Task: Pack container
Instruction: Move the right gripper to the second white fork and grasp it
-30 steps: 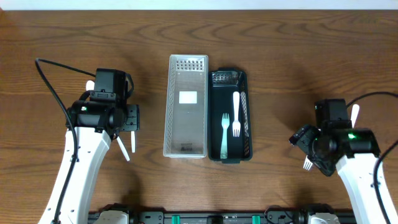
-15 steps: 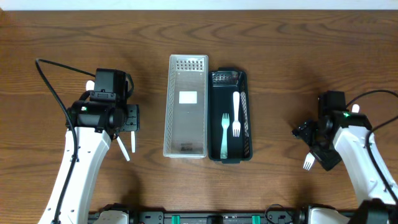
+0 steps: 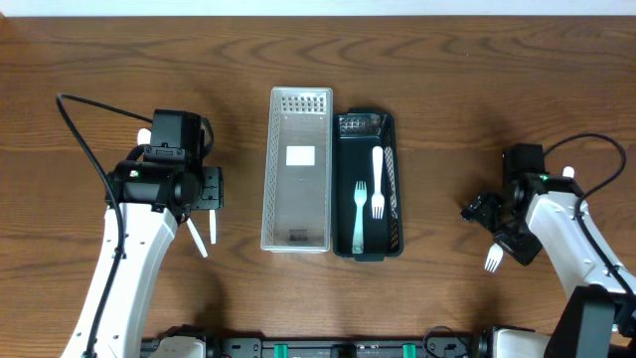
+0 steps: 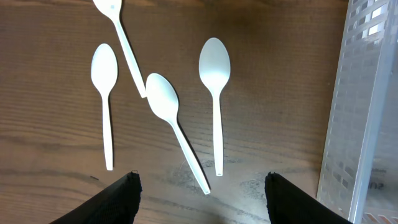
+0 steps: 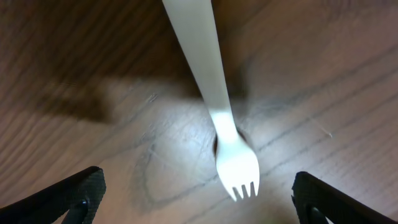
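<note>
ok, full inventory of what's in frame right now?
table: 1, brown wood, fills view
tray: 1, clear, centre
bin: 1, dark, against tray's right side
white fork: 1, white, in bin
mint fork: 1, mint, in bin
loose fork: 1, white, on table, far right
spoons: 3, white, on table left of tray
utensil: 1, white, among spoons, head cropped
left end effector: open, over spoons
right end effector: open, over loose fork
</note>
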Available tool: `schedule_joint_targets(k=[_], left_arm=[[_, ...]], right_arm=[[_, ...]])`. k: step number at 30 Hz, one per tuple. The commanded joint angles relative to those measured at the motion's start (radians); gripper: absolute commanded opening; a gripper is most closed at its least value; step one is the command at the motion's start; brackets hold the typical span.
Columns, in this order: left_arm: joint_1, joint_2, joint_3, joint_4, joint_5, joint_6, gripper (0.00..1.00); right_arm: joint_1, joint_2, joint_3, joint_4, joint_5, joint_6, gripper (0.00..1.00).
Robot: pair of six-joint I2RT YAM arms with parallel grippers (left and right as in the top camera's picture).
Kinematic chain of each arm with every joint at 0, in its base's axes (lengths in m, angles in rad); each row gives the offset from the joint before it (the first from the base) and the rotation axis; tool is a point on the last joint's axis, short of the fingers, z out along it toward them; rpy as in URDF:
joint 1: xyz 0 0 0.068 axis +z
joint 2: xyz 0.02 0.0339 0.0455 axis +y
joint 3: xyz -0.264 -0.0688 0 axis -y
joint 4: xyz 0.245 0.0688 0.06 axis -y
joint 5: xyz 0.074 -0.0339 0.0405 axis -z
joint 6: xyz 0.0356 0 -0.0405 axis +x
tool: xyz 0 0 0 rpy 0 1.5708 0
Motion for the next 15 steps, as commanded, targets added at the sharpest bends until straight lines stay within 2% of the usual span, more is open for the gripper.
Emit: schedule_joint_targets(k=[1,8,15], left_arm=[[0.001,0.006,0.013,-0.005,-0.008,0.002,0.66],[0.001,0.006,0.013,-0.005,-0.008,0.002,0.66],[0.001,0.006,0.013,-0.002,-0.008,0.002,0.66]], right_arm=[[-0.011,0.004,-0.064,0.058,0.021,-0.073,0.99],[-0.011,0.004,-0.181,0.163,0.014,-0.081,0.99],[-0.011,0.004,-0.188,0.174,0.014,-0.082,0.99]])
